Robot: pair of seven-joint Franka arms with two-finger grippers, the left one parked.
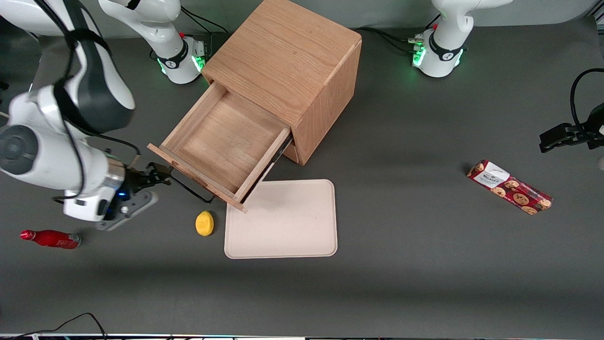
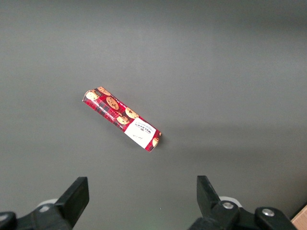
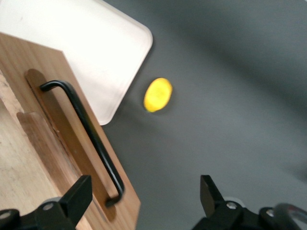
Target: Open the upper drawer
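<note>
Here, your upper drawer stands pulled well out of the oak cabinet, its front overhanging the cream tray. Your gripper sits released just beside the black wire handle, near the lemon.

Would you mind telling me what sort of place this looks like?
Probably a robotics lab bench: arm bases bolted to a grey table, test props like the opened upper drawer and tray, with the open gripper beside the drawer handle.
</note>
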